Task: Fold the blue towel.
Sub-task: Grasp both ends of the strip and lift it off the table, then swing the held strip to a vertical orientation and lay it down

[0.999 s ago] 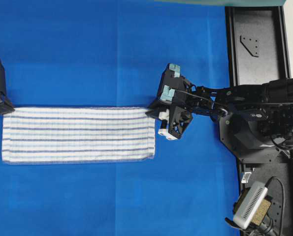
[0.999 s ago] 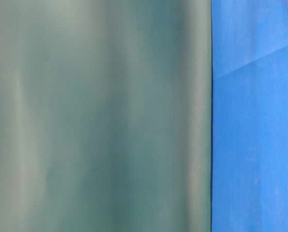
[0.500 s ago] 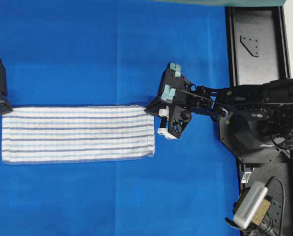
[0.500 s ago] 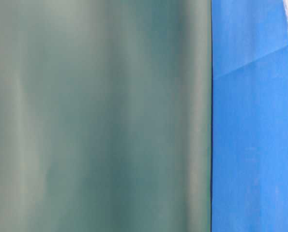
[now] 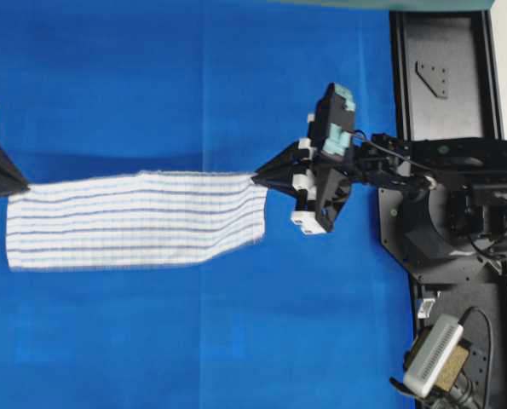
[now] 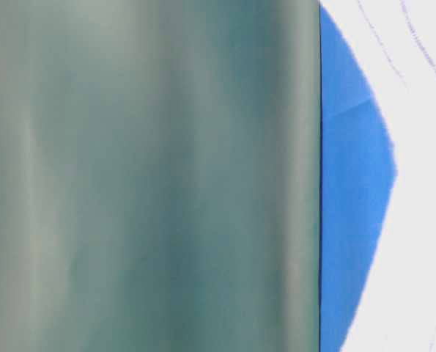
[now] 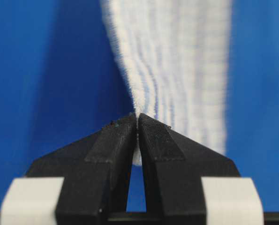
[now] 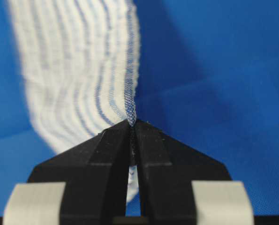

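Overhead, my left end effector and right end effector each pinch a far corner of the blue-striped white towel, its near edge resting on the blue-covered surface, far edge raised

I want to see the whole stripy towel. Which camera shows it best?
The overhead view: the whole blue-striped white towel shows, stretched between both tools. Each wrist view shows only one pinched corner. The table-level view shows a blurry white edge.

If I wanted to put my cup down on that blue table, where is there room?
Above the towel and below it the blue cover lies bare. Avoid the towel's ends: the left gripper and right gripper pinch its far corners there.
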{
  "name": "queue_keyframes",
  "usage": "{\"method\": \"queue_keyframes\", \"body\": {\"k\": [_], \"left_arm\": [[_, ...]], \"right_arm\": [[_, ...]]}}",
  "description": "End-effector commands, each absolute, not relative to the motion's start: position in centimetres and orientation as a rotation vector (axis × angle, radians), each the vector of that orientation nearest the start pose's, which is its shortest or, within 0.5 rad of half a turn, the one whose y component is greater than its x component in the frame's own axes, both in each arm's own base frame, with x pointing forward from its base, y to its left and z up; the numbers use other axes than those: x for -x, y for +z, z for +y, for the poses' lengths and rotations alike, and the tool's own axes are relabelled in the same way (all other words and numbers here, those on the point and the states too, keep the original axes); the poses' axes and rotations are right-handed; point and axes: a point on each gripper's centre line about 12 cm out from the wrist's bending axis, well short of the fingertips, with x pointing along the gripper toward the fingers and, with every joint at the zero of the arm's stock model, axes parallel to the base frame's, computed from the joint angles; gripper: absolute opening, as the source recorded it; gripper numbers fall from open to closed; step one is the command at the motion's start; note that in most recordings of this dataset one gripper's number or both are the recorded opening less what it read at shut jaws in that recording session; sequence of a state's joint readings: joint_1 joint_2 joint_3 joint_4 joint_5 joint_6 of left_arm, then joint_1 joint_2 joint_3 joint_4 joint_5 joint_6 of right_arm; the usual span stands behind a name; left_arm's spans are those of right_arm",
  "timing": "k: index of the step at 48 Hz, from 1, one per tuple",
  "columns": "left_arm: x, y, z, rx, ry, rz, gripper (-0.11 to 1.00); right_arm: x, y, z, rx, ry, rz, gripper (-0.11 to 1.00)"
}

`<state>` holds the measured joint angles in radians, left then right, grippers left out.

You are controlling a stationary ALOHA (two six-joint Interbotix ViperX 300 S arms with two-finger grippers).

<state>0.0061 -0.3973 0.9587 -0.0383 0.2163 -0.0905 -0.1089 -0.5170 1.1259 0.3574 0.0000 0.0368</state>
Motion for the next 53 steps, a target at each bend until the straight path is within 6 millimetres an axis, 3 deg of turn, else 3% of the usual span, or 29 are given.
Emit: {"method": "queue_keyframes", "body": {"k": [1,9,26,43,53], "left_arm": [[-27.8,21.3,-0.6,0.13,0.023,0.691,0.03],[-26.9,23.7,-1.6,0.155,-0.008,0.611,0.03],[-27.4,24.1,-3.0,0.224,-0.035,0.598,0.03],[-30.4,24.7,-6.7,0.257,-0.136,0.503,0.03],[-33.1,24.8,-9.1,0.271,-0.179,0.512,0.03]], "right_arm": [[-24.8,19.8,-2.7,-0.416,-0.207,0.533,0.13],[-24.8,21.3,-2.4,-0.42,-0.185,0.524,0.13],[-25.1,21.5,-3.0,-0.42,-0.204,0.518,0.13],[-25.7,21.8,-8.9,-0.385,-0.391,0.506,0.13],[-27.3,21.5,-11.9,-0.35,-0.456,0.535,0.13]]}}
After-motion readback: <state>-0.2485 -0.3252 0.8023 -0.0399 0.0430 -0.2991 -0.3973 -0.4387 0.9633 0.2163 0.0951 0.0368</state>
